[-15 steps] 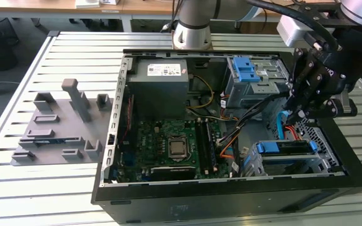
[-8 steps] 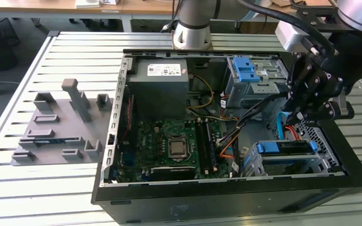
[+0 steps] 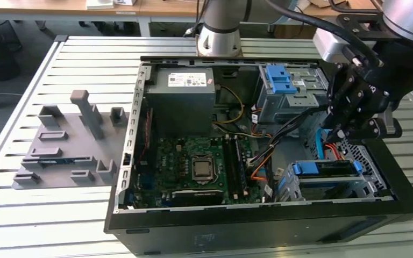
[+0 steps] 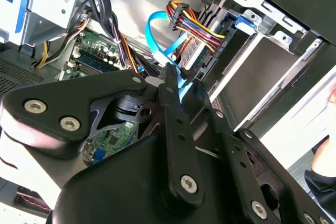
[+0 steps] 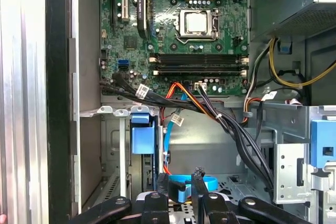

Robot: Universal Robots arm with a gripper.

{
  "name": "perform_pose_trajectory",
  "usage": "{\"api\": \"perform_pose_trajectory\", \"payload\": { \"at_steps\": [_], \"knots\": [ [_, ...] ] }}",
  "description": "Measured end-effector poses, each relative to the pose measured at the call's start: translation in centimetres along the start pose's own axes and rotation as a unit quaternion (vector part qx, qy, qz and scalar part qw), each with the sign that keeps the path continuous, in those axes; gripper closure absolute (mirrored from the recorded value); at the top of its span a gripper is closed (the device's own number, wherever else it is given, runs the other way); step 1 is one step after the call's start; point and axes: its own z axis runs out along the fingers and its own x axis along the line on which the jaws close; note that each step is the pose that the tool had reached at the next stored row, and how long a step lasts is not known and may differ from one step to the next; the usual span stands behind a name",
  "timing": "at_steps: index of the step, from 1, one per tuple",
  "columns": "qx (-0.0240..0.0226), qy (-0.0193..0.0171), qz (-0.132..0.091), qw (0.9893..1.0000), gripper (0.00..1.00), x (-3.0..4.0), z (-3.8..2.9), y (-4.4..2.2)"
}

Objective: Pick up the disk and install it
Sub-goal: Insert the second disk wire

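Open PC case, disk in bay, just below gripper

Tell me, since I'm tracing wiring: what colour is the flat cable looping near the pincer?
Light blue flat cable, clearest in the second wrist view.

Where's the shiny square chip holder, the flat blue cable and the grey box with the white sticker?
Square silver chip socket (image 5: pixel 196 23), first wrist view, centre.
Flat blue cable (image 4: pixel 159 38), second wrist view, bend.
Grey metal box (image 3: pixel 185 95), exterior view, top face.
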Motion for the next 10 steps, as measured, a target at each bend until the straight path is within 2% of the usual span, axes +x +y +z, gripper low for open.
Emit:
{"api": "perform_pose_trajectory", "payload": {
  "at_steps": [4, 6, 10],
  "knots": [
    [-0.0001, 0.0, 0.0, 1.0, 0.7, 0.01, 0.13, -0.02],
    [-0.0002, 0.0, 0.0, 1.0, 0.84, 0.01, 0.19, -0.03],
    [-0.0003, 0.0, 0.0, 1.0, 0.84, 0.16, 0.45, -0.03]
  ]
}}
